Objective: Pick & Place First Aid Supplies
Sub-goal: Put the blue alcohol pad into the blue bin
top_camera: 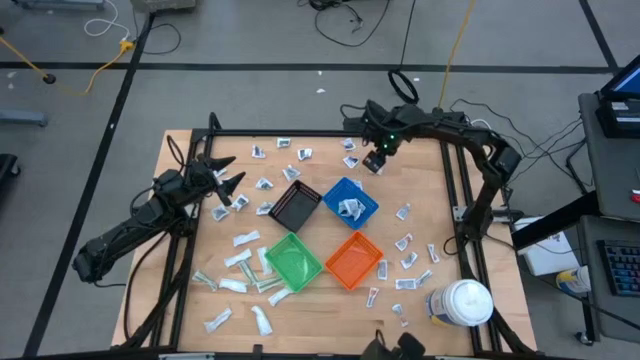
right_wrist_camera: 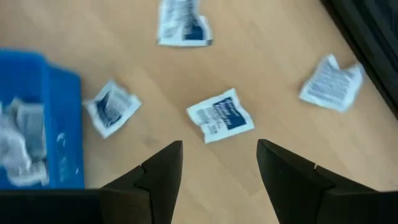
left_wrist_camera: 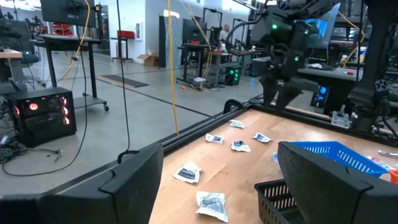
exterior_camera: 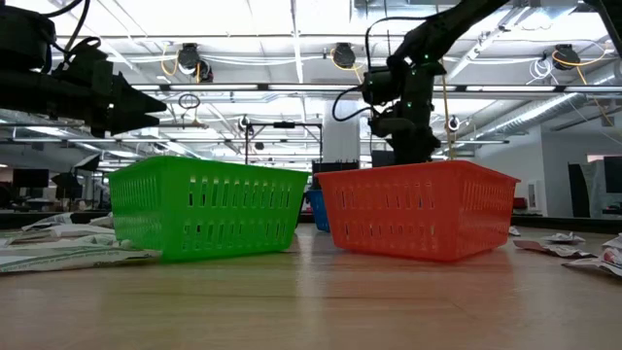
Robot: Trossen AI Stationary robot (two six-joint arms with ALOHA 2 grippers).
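Right gripper hangs with fingers spread and empty directly over a white packet lying flat on the table near the blue bin, while the left gripper, also wide and holding nothing, waits above the table's left side.

From my low view the green bin and orange bin hide most of the table — the blue bin barely peeks between them. Packet print — too blurred to read.
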